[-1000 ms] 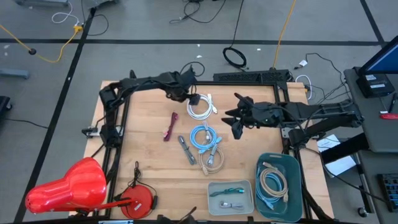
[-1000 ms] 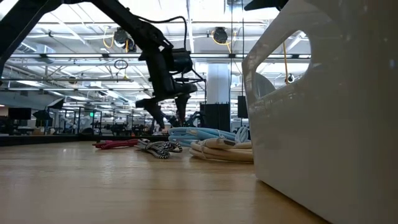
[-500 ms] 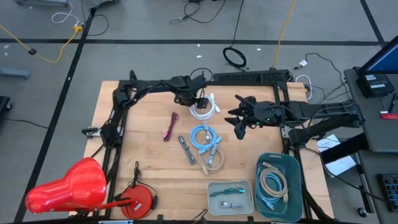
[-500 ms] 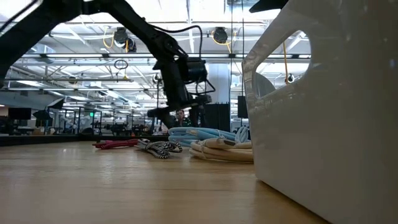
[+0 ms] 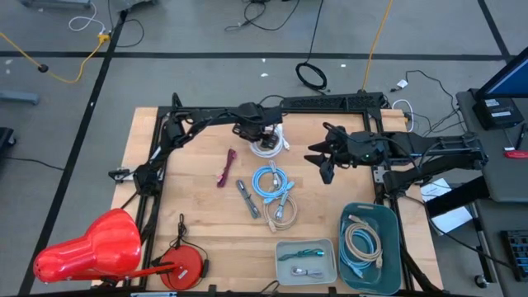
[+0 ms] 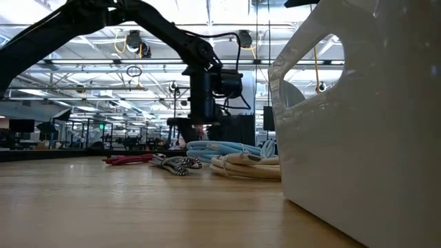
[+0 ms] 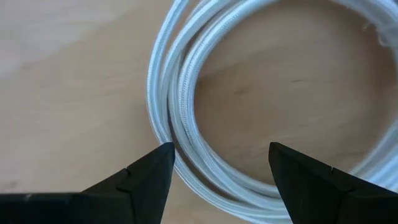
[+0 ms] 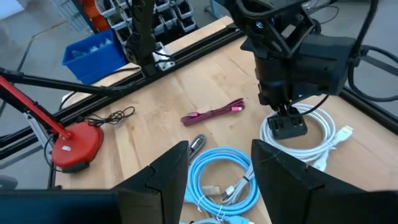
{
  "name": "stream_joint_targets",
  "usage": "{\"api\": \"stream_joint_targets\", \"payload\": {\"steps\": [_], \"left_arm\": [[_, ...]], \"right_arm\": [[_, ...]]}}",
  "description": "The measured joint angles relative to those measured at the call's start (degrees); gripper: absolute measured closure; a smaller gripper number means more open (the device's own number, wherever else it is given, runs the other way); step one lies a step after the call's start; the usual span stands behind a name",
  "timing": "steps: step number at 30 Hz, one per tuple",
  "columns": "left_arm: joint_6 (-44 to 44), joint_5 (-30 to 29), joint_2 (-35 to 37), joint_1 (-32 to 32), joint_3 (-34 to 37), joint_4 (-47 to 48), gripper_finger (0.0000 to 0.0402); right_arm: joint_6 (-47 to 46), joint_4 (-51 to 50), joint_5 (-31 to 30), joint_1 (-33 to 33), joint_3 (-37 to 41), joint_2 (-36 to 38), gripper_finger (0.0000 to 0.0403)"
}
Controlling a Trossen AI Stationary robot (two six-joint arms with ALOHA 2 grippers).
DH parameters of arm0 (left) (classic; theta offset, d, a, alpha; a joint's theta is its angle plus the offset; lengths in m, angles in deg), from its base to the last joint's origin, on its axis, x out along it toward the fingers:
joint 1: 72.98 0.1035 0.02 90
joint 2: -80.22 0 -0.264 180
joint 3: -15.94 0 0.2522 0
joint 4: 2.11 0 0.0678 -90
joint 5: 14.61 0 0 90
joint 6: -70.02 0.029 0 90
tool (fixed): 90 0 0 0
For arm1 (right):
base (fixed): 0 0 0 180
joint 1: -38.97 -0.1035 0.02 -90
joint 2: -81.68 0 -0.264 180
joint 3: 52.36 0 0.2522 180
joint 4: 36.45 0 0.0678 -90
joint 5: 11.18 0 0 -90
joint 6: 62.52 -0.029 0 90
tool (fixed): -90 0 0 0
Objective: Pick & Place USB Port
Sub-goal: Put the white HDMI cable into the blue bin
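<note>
A white coiled USB cable (image 5: pixel 269 149) lies flat on the wooden table near its far edge. My left gripper (image 7: pixel 217 150) points straight down over the coil's left side, open, with one fingertip outside the coil's strands (image 7: pixel 177 118) and the other inside the ring. The right wrist view shows that gripper (image 8: pixel 287 126) low on the coil (image 8: pixel 314 142). My right gripper (image 5: pixel 323 162) hovers open and empty above the table, right of the cables. My left gripper stands astride the strands on the coil's left side (image 7: pixel 186 168), fingers pointing down from above and lying across the strands. Whether its fingertips touch the cable, I cannot tell. The coil lies flat on the table.
Nearer lie a light blue coil (image 5: pixel 271 181), a beige coil (image 5: pixel 282 213), a striped cable (image 5: pixel 247 199) and a magenta cable (image 5: pixel 226 167). A teal bin (image 5: pixel 351 211) with cables and a grey tray (image 5: pixel 281 247) stand front right. A red object (image 5: pixel 91 247) sits front left.
My left gripper has gone down, from beside the white coil to right over it, and has tipped until it points straight down. The coil has stayed where it was.
</note>
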Motion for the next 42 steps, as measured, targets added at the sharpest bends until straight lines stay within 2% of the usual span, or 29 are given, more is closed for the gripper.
{"api": "stream_joint_targets", "payload": {"steps": [6, 26, 31, 42], "left_arm": [[0.2, -2.6, 0.2, -0.2, 0.2, 3.1, 0.0133], [-0.4, -4.1, 3.1, -0.7, 0.3, 3.1, 0.0133], [-1.0, -6.2, 3.1, 0.4, 0.3, 2.8, 0.0133], [-4.1, -2.2, 3.2, 3.3, 6.2, 0.6, 0.0133]], "right_arm": [[1.0, 0.0, 0.0, -0.1, 0.0, 0.3, 0.0236], [2.2, 0.3, -0.1, -0.1, 0.0, 0.3, 0.0236], [2.4, 0.2, 0.0, -0.1, 0.0, 0.3, 0.0236], [3.0, -0.2, 1.5, -0.1, 0.0, 0.3, 0.0236]]}}
